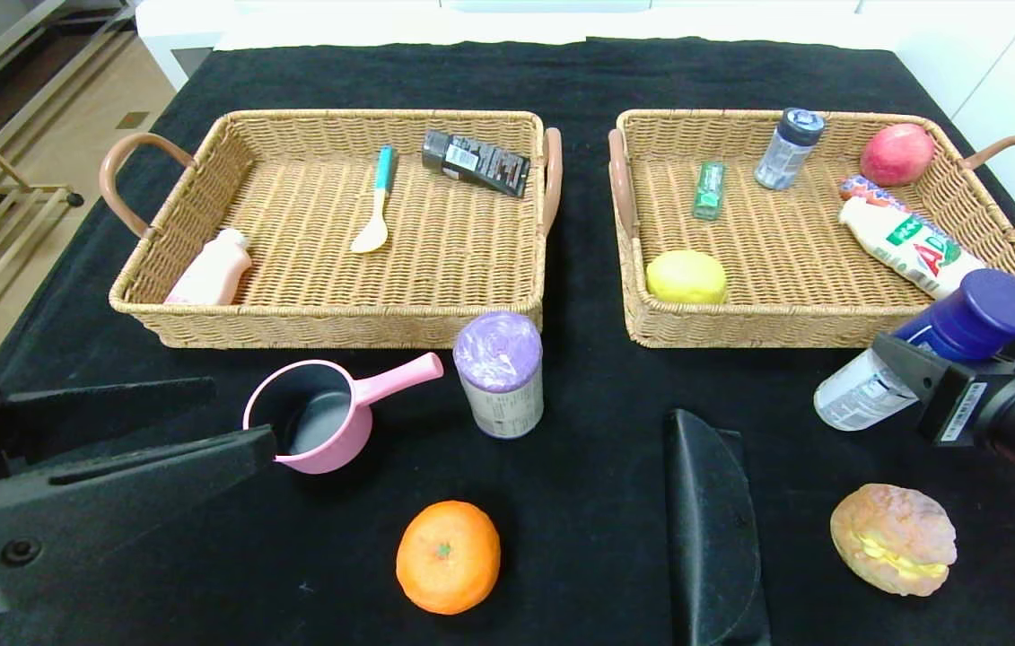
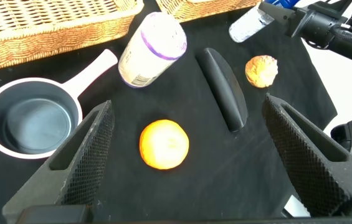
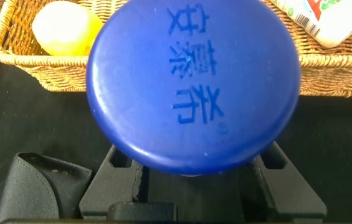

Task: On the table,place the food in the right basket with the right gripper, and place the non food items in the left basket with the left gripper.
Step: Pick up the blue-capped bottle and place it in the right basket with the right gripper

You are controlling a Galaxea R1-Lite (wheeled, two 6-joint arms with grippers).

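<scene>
Black table (image 1: 561, 81) w/ two wicker baskets at the back: left basket (image 1: 328, 314) has a pink bottle, spoon and dark box inside; right basket (image 1: 830, 323) has a lemon, apple, milk bottle, small bottle and green pack. Left gripper (image 1: 202, 431) sits high at front left, fingers wide apart, nothing held, tips beside the pink saucepan (image 1: 319, 422). Black pouch (image 1: 709, 520), white canister (image 1: 500, 372), bun (image 1: 895, 538) and orange (image 1: 448, 556) lie on the cloth. Right gripper (image 1: 920, 372) is clamped on the tilted blue-cap bottle (image 1: 947, 341), just in front of the right basket's near corner.
</scene>
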